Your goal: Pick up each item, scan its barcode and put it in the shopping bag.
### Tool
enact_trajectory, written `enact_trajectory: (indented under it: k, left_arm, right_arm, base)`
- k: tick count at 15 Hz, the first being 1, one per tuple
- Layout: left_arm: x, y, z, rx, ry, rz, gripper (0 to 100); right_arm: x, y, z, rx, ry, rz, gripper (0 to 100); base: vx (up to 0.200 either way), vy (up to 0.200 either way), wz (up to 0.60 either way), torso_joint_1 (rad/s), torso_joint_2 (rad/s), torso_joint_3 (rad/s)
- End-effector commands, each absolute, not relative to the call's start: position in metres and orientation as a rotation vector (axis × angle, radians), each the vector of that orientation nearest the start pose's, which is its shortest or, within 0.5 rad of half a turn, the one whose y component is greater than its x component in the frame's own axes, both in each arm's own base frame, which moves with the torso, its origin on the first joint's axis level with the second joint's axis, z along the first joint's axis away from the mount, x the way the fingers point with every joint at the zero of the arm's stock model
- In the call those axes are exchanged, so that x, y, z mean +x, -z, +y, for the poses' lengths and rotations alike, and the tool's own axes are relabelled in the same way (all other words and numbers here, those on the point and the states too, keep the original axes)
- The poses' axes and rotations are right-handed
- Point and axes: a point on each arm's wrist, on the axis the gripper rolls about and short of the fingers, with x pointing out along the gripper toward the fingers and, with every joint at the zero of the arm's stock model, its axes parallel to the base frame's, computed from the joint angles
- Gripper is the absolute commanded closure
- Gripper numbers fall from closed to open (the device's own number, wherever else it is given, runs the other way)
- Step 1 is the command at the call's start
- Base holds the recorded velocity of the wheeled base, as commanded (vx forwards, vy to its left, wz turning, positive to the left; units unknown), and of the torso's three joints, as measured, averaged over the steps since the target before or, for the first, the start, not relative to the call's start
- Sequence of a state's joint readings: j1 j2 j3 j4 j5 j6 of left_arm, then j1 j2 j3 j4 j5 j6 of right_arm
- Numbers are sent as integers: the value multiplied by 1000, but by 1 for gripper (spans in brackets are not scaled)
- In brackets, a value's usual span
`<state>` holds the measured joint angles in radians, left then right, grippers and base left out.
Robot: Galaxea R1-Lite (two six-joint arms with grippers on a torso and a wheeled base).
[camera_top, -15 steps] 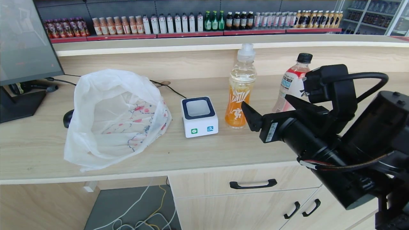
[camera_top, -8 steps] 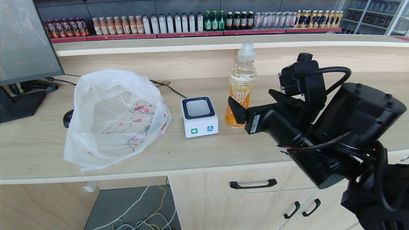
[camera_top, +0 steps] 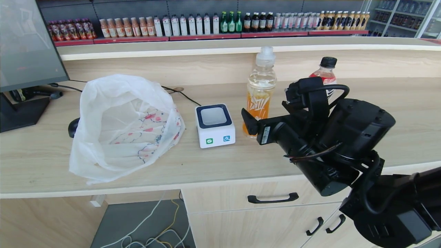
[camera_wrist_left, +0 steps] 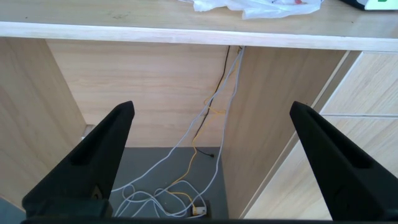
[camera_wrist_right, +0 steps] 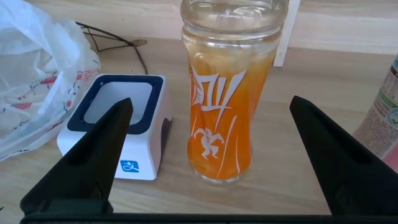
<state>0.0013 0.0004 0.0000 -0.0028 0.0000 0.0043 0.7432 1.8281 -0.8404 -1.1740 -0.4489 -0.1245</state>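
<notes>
Right claw [camera_top: 267, 109] is spread and empty, jaws either side of the bottle [camera_top: 259, 88] at centre frame, not touching it. By my judgement nothing is scanned or bagged yet; a second bottle [camera_top: 325, 70] stands upper right. Both are smooth clear plastic. The scanner [camera_top: 215, 125] is a glossy white cube; the bag [camera_top: 120, 127], at left, is thin, crinkled and gaping

The right pincer [camera_top: 266, 111] has advanced toward the orange bottle [camera_top: 260, 90].
</notes>
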Motion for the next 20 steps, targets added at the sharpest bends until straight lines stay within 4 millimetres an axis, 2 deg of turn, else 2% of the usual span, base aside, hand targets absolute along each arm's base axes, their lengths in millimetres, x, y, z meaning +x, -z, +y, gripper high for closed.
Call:
enact_trajectory:
  k: [1, 20]
  left_arm:
    - [-23, -76, 0, 3, -2, -3, 0]
    - [-23, -76, 0, 5, -3, -3, 0]
  right_arm:
    - [257, -198, 220, -24, -283, -158, 0]
    - [312, -190, 228, -13, -263, -209, 0]
  base:
    - [0, 0, 0, 0, 0, 0]
    - [0, 0, 0, 0, 0, 0]
